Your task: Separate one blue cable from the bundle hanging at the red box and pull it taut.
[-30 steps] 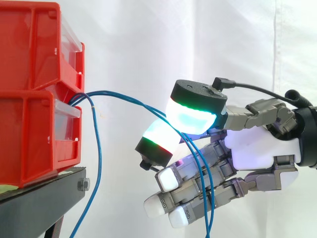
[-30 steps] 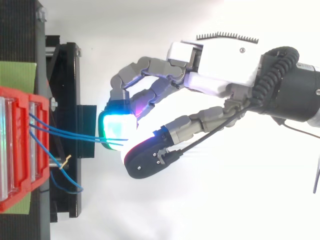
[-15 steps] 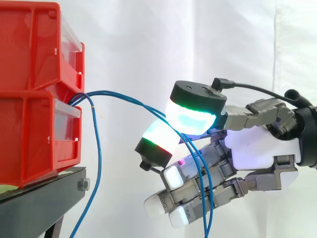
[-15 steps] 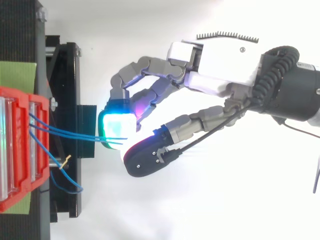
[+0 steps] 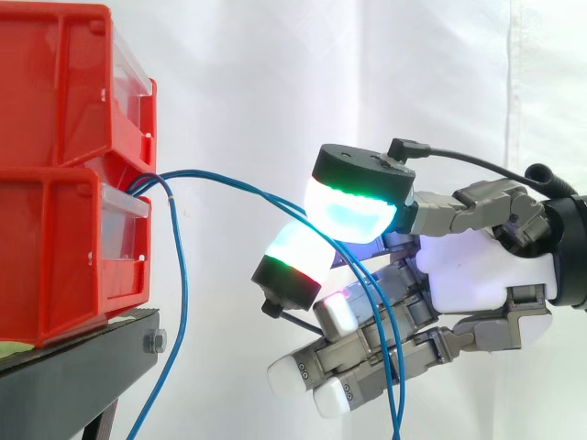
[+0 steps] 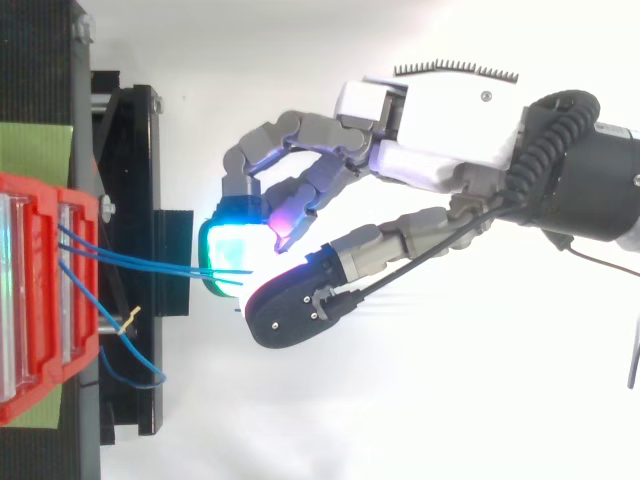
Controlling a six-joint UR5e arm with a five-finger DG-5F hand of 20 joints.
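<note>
Pinching several limp, slippery-looking blue cables (image 5: pixel 257 191) between its pads (image 5: pixel 353 209), your hand (image 5: pixel 477 275) is partly open. Take one strand just ahead of them.

The black stand (image 5: pixel 87 371) is carrying everything here, with a bolt (image 5: pixel 154 342) showing at its right end in the side view. A green pad (image 6: pixel 35 148) is lying flat on the stand's top. The lower red bin (image 5: pixel 64 257) is sitting on that pad, reaching nearly to the stand's end. The upper red bin (image 5: pixel 55 82) is riding stacked on it.
</note>
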